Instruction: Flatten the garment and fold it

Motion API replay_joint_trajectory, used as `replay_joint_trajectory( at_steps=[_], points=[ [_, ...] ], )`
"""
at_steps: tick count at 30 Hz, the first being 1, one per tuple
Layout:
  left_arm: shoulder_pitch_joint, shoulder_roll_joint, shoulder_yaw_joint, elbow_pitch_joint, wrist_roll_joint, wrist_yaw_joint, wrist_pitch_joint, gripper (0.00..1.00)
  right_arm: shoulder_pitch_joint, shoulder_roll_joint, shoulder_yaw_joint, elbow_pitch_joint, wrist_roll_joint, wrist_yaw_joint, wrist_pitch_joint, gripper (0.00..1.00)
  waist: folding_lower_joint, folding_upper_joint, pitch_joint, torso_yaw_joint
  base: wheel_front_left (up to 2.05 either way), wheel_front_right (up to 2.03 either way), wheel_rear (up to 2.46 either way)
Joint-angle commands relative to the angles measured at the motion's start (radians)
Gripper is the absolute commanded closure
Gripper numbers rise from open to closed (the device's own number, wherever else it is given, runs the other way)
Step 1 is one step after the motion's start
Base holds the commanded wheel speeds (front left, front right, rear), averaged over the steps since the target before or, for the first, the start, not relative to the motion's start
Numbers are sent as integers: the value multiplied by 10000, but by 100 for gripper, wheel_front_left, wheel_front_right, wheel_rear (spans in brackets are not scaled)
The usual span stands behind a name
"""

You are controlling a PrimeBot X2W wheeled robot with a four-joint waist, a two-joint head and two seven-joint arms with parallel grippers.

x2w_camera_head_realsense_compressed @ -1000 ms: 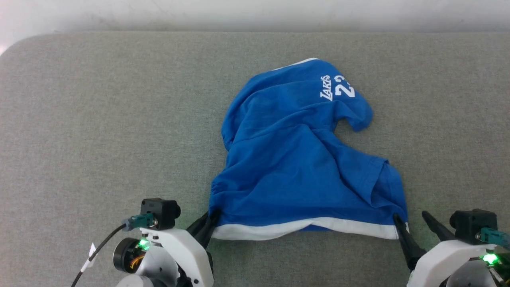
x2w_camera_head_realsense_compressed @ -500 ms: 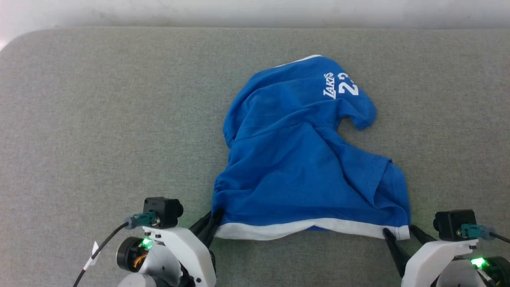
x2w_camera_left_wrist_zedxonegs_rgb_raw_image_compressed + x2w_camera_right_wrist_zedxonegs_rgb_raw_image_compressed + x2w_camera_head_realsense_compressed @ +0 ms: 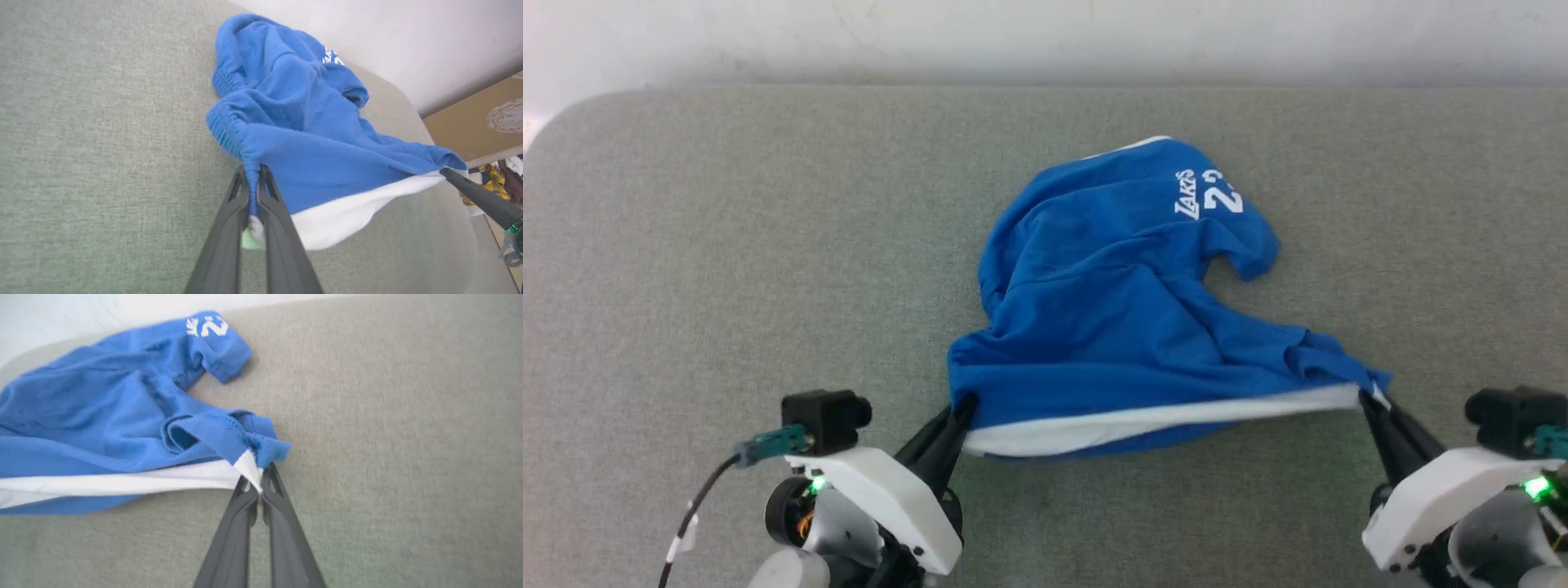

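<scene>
A bright blue garment (image 3: 1111, 310) lies crumpled near the middle of a grey fabric-covered surface (image 3: 727, 245), with its near edge stretched between two grippers and apparently lifted a little off the surface. The left gripper (image 3: 964, 406) has its dark fingers pinched together on the near left corner, where the gathered blue hem meets the white band (image 3: 1143, 420). The right gripper (image 3: 1365, 398) is likewise clamped tight on the near right corner, gripping the tip of that band. The band sags slightly between them. White lettering (image 3: 1209, 194) at the far end curls over a fold, so the number is cut off and only partly readable. Deep folds hide the garment's true outline and underside. The right wrist view is blurred. Both wrists run off the bottom of the head view.
</scene>
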Motion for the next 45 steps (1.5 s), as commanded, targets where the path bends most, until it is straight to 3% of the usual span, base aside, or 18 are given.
replay_joint_trajectory(
  at_steps=[1,8,15,22,32,37,45],
  points=[
    [79,-124,234,-331,-263,-4,-149,100,-337,7,-4,-208,254,-9,-249,100,-1,-1,-317,-190,0,0,0],
    [-690,-287,855,-1413,-682,320,-148,100,-1640,7,232,-1028,569,-9,-511,100,-1,-1,-654,-418,0,0,0],
    [-2750,-11,1175,-1920,-711,715,800,100,-4173,7,764,-1397,362,-9,-60,100,-1,-1,-772,-630,0,0,0],
    [-5017,340,1621,-1554,-1069,1193,2081,100,-6513,-276,1144,-1025,278,-9,631,100,-1,-1,-674,-730,0,0,0],
    [-7622,883,1751,-4,-1266,1820,3802,100,-9158,-327,1326,427,251,-9,1636,100,-1,-1,418,-862,0,0,0],
    [-9248,1069,1758,942,-719,1770,3408,100,-10799,-329,1670,1440,-224,-9,1564,100,-1,-1,1518,-999,0,0,0],
    [-12106,1117,1868,2465,87,1155,1585,100,-13920,-514,2065,3609,-1501,-9,373,100,-1,-1,3280,-1057,0,0,0]
  ],
)
